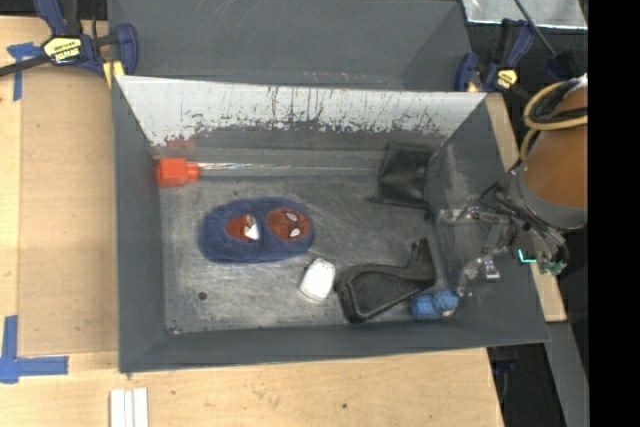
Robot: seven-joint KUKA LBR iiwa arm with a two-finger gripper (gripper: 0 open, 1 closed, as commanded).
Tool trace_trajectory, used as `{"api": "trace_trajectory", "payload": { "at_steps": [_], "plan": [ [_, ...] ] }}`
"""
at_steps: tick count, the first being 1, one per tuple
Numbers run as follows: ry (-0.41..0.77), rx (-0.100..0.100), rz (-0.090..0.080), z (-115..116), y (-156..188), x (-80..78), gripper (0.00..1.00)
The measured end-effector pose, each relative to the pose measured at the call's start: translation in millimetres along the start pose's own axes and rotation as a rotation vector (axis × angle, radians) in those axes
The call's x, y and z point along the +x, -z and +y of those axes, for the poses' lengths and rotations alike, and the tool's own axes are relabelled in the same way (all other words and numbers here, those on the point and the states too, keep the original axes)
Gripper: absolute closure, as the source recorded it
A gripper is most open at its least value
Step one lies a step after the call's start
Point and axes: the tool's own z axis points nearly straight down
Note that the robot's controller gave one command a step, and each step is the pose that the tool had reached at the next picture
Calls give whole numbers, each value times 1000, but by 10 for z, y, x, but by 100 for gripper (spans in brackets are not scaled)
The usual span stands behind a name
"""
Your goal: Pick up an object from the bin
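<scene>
Whether the jaws are released or clenched I cannot tell; they should probably descend centred over the small blue rounded lump (pixel 434 304) just beside them, avoiding the black looped strap (pixel 385 290) beyond.

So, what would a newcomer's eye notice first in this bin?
The fuzzy blue oval pad with two red-brown spots, lying left of centre, draws the eye first. Next come the small orange block at the back left and the small white lump near the front.
</scene>
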Motion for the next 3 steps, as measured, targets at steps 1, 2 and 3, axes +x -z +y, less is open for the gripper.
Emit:
{"api": "trace_trajectory", "payload": {
  "at_steps": [1,2,3],
  "plan": [
    [259,2,-8,102,-268,8,0],
    [616,10,-5,849,-620,-225,0],
    [619,8,-12,869,-604,-240,100]
  ]
}}
